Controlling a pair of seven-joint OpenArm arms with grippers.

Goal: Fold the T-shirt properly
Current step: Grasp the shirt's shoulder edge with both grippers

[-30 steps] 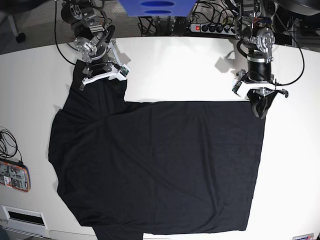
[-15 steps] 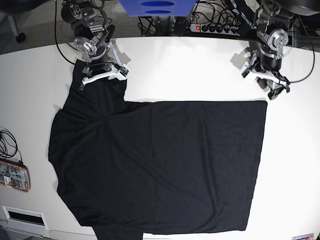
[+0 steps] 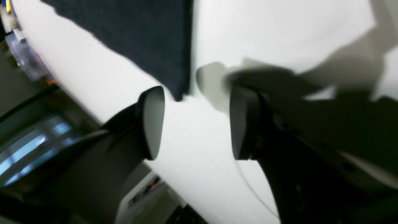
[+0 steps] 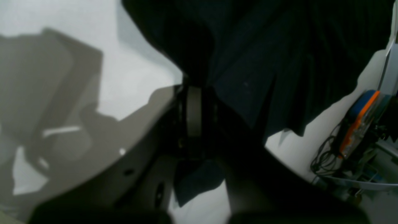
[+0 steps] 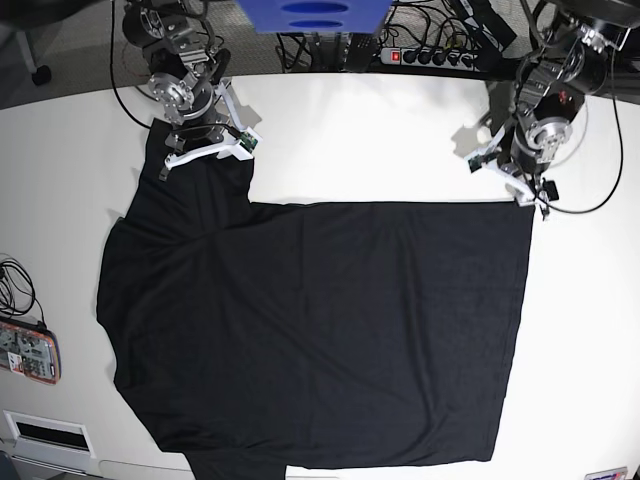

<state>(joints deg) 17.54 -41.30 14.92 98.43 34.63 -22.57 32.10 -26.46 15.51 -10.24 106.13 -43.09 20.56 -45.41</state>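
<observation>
Two arms of black and bare-metal segments are seen in the base view, each built of rounded, silvery joint housings ringed with small screws. White plastic brackets are fitted near both wrists; on the right arm (image 5: 190,95) a small green-edged board is mounted on the bracket. Black cables are looped from the upper joints of both arms, and a long one is trailed beside the left arm (image 5: 540,120). In the left wrist view the fingers (image 3: 152,123) are shown as matte black, with flat, oval, pale grey pads. In the right wrist view one grey pad is framed in dark housing.
</observation>
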